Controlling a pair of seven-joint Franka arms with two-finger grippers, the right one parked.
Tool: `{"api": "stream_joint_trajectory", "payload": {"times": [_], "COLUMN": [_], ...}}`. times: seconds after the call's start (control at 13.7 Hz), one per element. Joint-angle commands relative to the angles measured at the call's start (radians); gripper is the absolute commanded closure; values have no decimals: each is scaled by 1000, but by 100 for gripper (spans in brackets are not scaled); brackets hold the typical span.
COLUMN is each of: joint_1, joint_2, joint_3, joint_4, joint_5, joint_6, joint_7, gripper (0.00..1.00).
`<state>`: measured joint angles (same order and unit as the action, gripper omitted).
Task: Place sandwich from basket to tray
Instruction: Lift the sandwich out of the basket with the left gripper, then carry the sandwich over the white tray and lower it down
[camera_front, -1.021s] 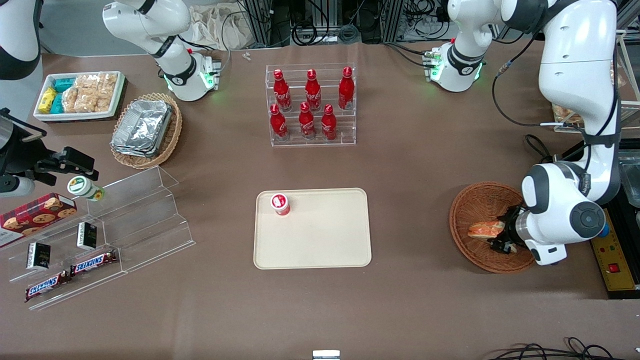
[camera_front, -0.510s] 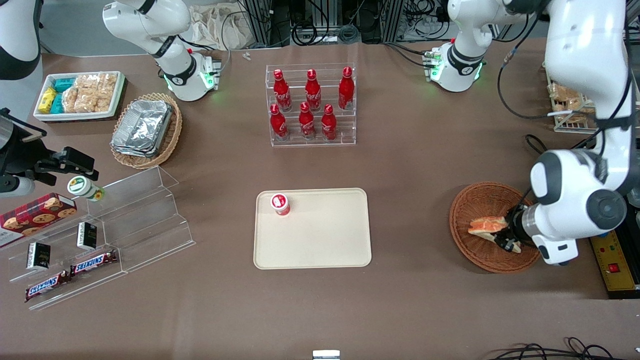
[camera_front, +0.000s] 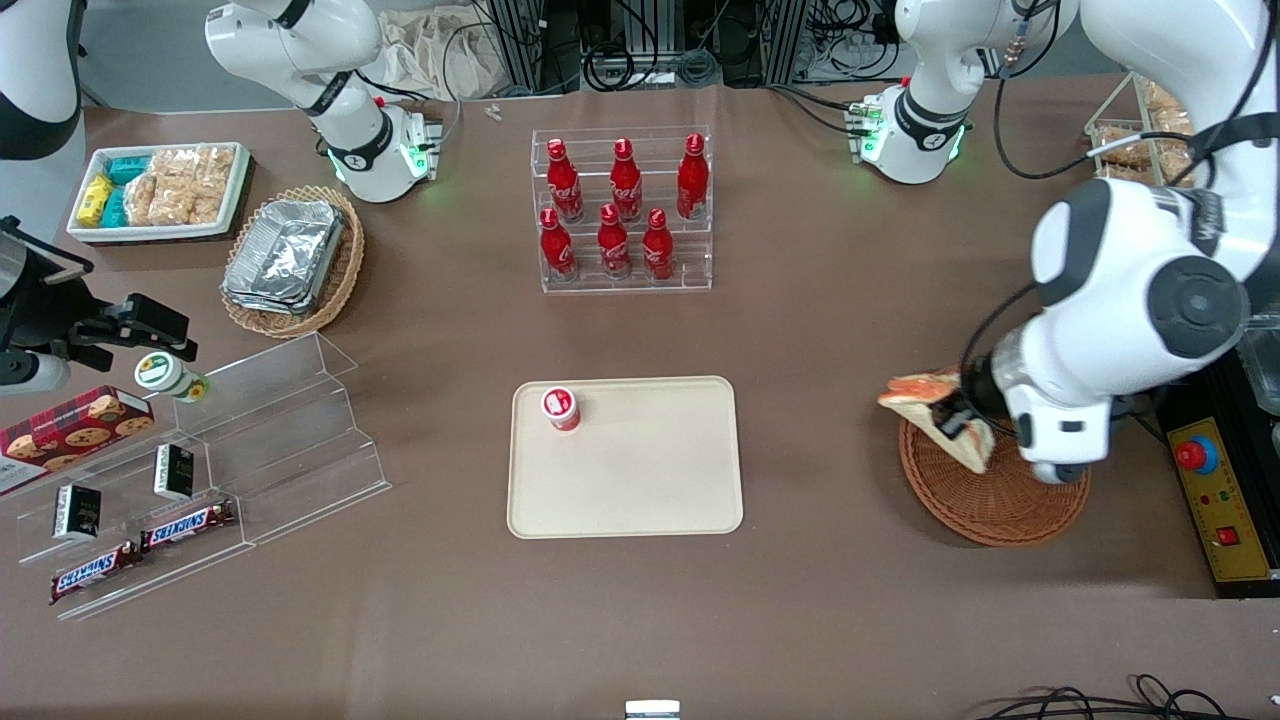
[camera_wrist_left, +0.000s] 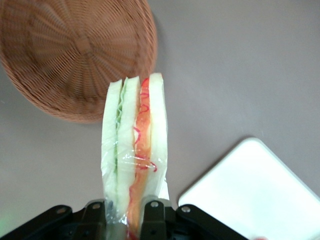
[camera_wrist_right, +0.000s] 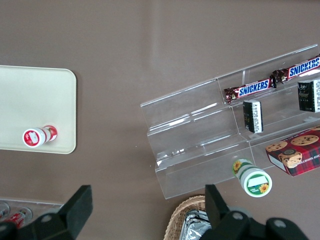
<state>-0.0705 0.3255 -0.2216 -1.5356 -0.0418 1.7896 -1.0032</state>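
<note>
The sandwich (camera_front: 915, 388) is a wrapped wedge with white bread and orange-red and green filling (camera_wrist_left: 134, 150). My left gripper (camera_front: 950, 412) is shut on it and holds it in the air above the rim of the reddish-brown wicker basket (camera_front: 1000, 500), on the side facing the tray. In the left wrist view the gripper (camera_wrist_left: 127, 217) clamps the wedge's end, and the basket (camera_wrist_left: 75, 55) shows below with nothing in it. The cream tray (camera_front: 650, 490) lies on the table toward the parked arm's end from the basket; one corner of the tray (camera_wrist_left: 260, 195) shows in the wrist view.
A small red-capped bottle (camera_front: 561, 408) stands on the tray's corner. A clear rack of red bottles (camera_front: 622, 215) stands farther from the front camera than the tray. A control box with a red button (camera_front: 1220, 500) sits beside the basket. Clear stepped shelves (camera_front: 230, 470) with snacks stand at the parked arm's end.
My gripper has lifted the sandwich up out of the basket and carried it toward the tray side of the rim. The basket is left with nothing in it.
</note>
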Motion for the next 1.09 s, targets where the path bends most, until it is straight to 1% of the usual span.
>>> {"api": "stream_joint_trajectory", "payload": {"times": [0.0,0.15,0.22,0.29,0.36,0.44,0.58,0.73,0.8,1.02], "joint_1": [-18,-95,-112,-141,-184,-213,-235,-285,-288,-293], "joint_2": [39,90,104,131,162,200,300,371,394,449], "joint_3": [-100,-104,-105,-105,-105,-104,-105,-102,-102,-102], "joint_4": [15,19,23,26,35,48,113,137,135,127], "joint_5": [20,52,62,65,101,150,216,276,298,307], "joint_6": [8,135,178,194,218,250,313,327,349,402], "joint_7": [14,18,41,123,238,305,331,327,324,325], "gripper": [100,100,100,100,100,100,100,100,100,100]}}
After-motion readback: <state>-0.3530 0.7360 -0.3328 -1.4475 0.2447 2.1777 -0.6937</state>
